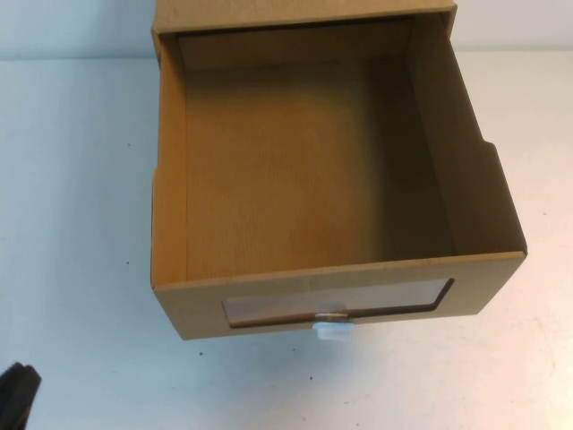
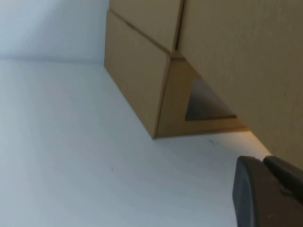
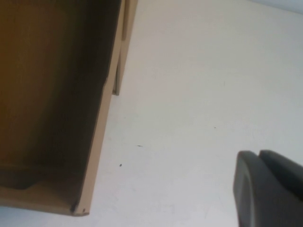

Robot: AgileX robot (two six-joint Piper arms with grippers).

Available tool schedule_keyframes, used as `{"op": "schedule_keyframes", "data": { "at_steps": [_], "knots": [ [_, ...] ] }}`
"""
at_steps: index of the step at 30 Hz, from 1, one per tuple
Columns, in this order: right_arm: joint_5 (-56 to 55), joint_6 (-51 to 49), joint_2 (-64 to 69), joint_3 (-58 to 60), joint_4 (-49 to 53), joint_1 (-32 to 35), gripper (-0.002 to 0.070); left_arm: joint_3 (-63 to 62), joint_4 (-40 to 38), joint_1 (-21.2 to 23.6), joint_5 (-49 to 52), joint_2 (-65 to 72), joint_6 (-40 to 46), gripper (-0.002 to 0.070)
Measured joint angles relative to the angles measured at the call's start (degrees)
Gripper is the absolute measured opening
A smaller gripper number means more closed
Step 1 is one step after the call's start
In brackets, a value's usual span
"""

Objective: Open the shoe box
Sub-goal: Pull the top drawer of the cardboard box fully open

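A brown cardboard shoe box [image 1: 304, 170] of the drawer kind sits in the middle of the white table [image 1: 72, 179], reaching from the far edge towards the near side. Its drawer tray [image 1: 170, 179] stands slid out of the cardboard outer sleeve [image 1: 304, 13], which shows only as a strip at the far end. The tray is open to the top and its bare brown floor and four walls are in plain sight. The near front panel has a long clear plastic window [image 1: 340, 303] cut into it, and a small white pull tab [image 1: 331, 330] sticks out from the lower middle of that panel, just over the table.

The left gripper [image 2: 263, 161] is low at the near left corner of the table, well apart from the box's near left corner, with its dark fingers pressed together and nothing between them. The right gripper [image 3: 259, 155] hangs over bare table on the right, beside the tray's right wall but not touching it; its jaws are likewise pressed together and pinch nothing
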State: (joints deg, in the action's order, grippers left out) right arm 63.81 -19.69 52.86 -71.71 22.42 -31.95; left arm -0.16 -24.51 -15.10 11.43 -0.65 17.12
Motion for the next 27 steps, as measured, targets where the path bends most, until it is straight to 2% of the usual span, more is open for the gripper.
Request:
{"op": "schedule_keyframes", "data": {
  "at_steps": [11,27],
  "knots": [
    [-2.0,1.2,0.0,0.0,-2.0,0.0,-0.0013,1.7,-1.6,0.0,4.4,0.0,0.0,-0.0004],
    [-2.9,1.3,0.0,0.1,-4.9,0.0,-0.0013,1.7,-1.5,0.0,4.8,0.0,0.0,-0.0004]
  ]
}}
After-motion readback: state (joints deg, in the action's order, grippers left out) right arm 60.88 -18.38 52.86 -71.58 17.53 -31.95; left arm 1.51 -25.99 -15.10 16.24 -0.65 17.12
